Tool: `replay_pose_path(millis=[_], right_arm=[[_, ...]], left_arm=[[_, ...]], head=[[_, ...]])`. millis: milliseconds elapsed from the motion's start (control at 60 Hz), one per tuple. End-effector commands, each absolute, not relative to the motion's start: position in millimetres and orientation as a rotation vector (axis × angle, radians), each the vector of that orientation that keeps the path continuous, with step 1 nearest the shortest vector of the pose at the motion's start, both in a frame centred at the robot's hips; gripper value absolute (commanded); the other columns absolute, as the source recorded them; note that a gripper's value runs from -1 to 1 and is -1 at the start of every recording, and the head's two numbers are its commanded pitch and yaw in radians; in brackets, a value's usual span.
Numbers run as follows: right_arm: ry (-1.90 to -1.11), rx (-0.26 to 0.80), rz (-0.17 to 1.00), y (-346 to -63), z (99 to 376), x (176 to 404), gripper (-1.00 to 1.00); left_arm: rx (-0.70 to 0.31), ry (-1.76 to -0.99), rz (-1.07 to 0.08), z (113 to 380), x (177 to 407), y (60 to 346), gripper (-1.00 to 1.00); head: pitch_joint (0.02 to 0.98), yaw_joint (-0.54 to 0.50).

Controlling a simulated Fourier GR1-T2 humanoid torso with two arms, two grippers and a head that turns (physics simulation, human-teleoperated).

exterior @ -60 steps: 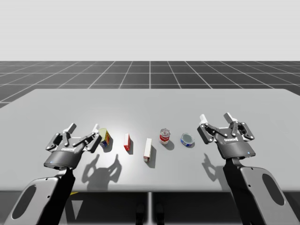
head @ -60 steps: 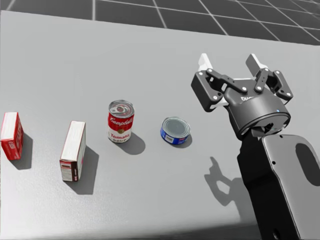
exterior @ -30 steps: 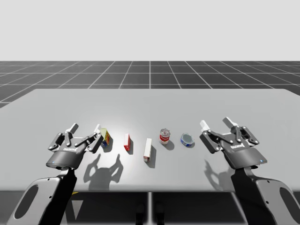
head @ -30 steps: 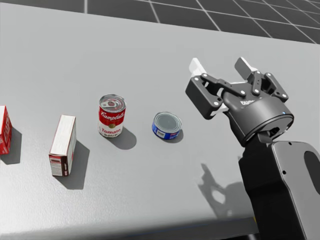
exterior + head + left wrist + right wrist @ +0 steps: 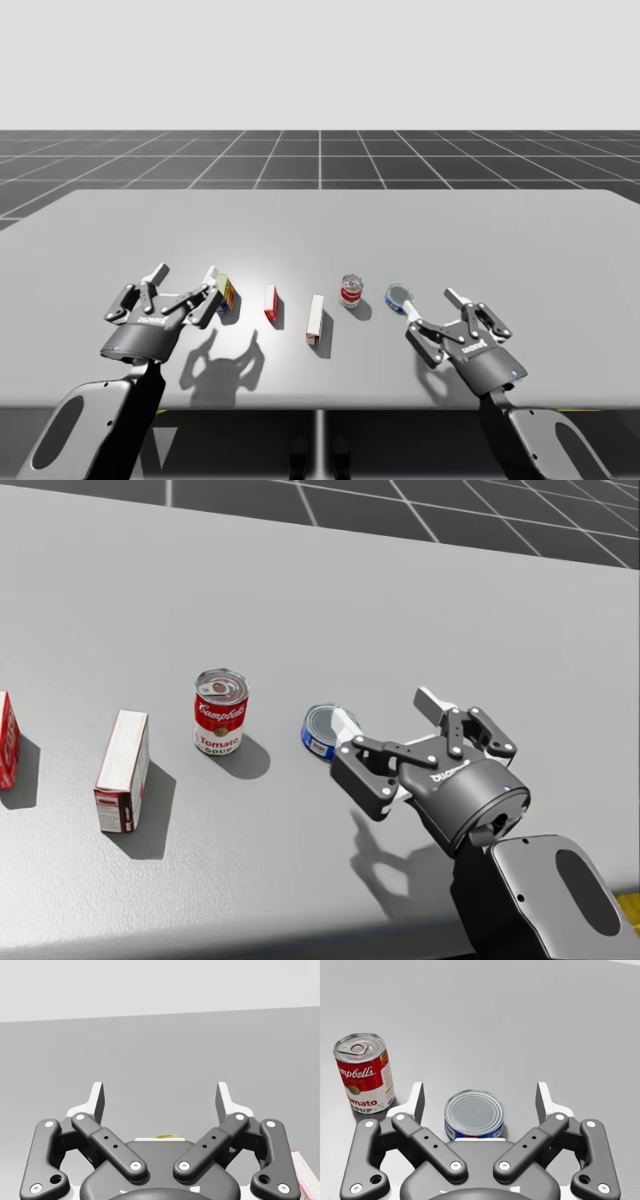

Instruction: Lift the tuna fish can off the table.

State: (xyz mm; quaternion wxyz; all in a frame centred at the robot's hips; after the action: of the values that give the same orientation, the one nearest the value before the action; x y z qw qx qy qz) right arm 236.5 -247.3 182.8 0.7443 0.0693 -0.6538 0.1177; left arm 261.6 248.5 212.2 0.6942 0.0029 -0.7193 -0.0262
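The tuna can (image 5: pixel 397 296) is low and blue with a silver lid, and it stands on the table right of a red soup can (image 5: pixel 351 291). My right gripper (image 5: pixel 432 300) is open just on the near side of it. In the right wrist view the tuna can (image 5: pixel 474 1114) lies between the spread fingers of the right gripper (image 5: pixel 480 1097), with a gap on each side. In the head view one finger (image 5: pixel 345 720) partly covers the tuna can (image 5: pixel 320 728). My left gripper (image 5: pixel 184 274) hovers open at the table's left, holding nothing, and in the left wrist view a bit of the yellow and blue can shows between its fingers.
The red soup can (image 5: pixel 220 712) stands a short way left of the tuna can. Further left are a white and red box (image 5: pixel 316 320), a small red box (image 5: pixel 270 302) and a yellow and blue can (image 5: pixel 227 292) beside the left fingers. The table's near edge lies just behind my right hand.
My right arm has dropped and swung in from the can's right to its near side, so the fingers now flank the can. My head turned slightly. The left arm hardly moved.
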Motion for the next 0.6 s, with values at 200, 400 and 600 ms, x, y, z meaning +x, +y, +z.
replay_pose_path(millis=[200,400,600], right_arm=[[-1.337,0.146,0.286,-234,142,253,-1.00],[-1.281,0.140,0.277,-226,135,268,-1.00],[-1.257,0.093,0.275,-224,128,285,-1.00]], left_arm=[[0.006,-1.607,-0.066,212,261,246,-1.00],[0.005,-1.607,-0.063,212,261,246,-1.00],[0.005,-1.606,-0.064,212,260,245,-1.00]], head=[[0.831,-0.31],[0.830,-0.31],[0.830,-0.30]])
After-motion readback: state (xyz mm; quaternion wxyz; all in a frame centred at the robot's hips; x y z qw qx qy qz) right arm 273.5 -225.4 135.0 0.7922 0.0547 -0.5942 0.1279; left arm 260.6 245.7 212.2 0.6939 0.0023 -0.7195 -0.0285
